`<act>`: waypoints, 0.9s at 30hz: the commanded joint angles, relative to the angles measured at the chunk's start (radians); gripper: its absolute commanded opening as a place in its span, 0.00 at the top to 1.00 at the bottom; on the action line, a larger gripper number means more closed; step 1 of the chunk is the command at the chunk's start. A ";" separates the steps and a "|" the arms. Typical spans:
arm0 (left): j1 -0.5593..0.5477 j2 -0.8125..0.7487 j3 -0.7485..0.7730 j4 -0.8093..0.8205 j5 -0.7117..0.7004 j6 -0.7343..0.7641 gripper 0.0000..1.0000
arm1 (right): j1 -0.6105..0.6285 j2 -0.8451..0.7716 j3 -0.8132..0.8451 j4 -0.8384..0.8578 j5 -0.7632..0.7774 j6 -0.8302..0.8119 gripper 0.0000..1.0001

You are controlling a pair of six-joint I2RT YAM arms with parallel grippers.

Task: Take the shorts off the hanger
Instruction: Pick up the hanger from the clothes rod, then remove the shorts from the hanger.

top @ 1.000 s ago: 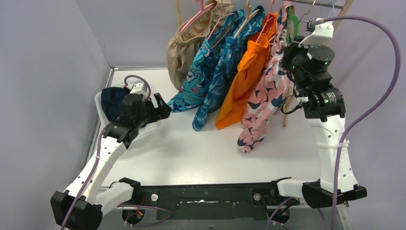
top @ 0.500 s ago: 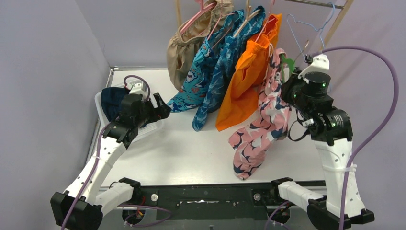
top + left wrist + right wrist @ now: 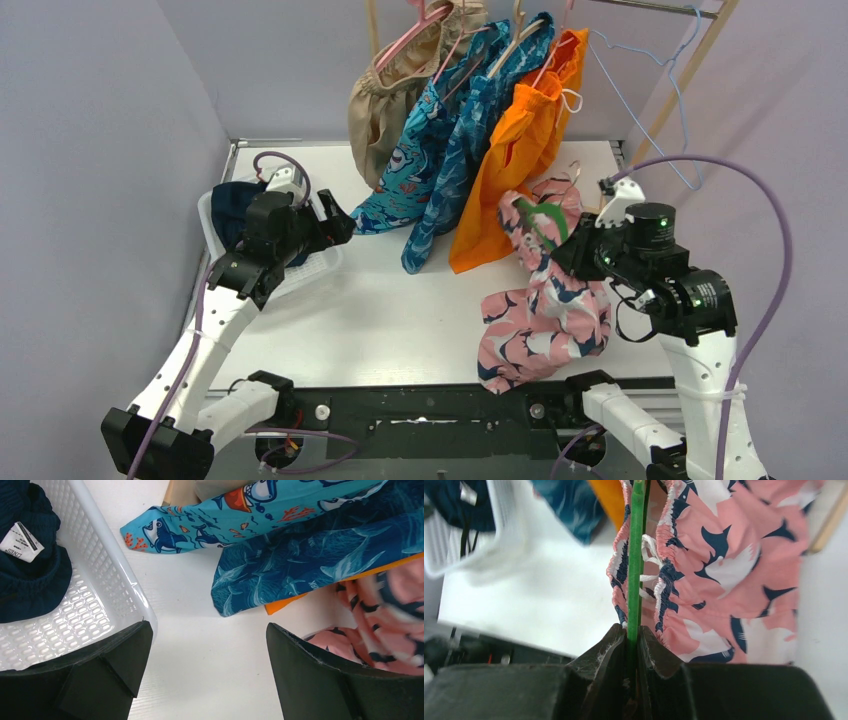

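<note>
Robotics lab cell, plain lilac walls closing in a white table, black mounting rail along its near edge.

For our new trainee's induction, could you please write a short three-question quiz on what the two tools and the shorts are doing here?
1. True or false: the right tool is shut on the green hanger that carries the pink shorts.
2. Which shorts lie in the white basket? A navy, B orange, C tan.
3. Fill in: the left tool is ____, holding nothing.
Key: 1 true; 2 A, the navy shorts; 3 open.
</note>
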 commanded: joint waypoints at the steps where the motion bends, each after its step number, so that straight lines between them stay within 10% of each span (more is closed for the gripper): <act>1: 0.006 -0.021 0.070 0.026 0.049 0.013 0.15 | -0.002 -0.019 -0.087 0.020 -0.311 -0.030 1.00; 6: 0.006 -0.011 0.063 0.064 0.107 0.016 0.15 | 0.083 0.042 -0.143 0.139 -0.433 -0.023 1.00; 14: 0.002 -0.003 0.069 0.072 0.208 0.030 0.16 | 0.628 0.266 0.004 0.318 -0.201 -0.072 1.00; 23: 0.005 -0.102 0.076 0.010 -0.013 -0.018 0.17 | 0.614 0.407 0.248 0.257 -0.179 -0.305 1.00; 27: 0.005 -0.127 0.091 0.013 -0.041 -0.016 0.18 | 0.476 0.449 0.290 0.213 -0.434 -0.419 1.00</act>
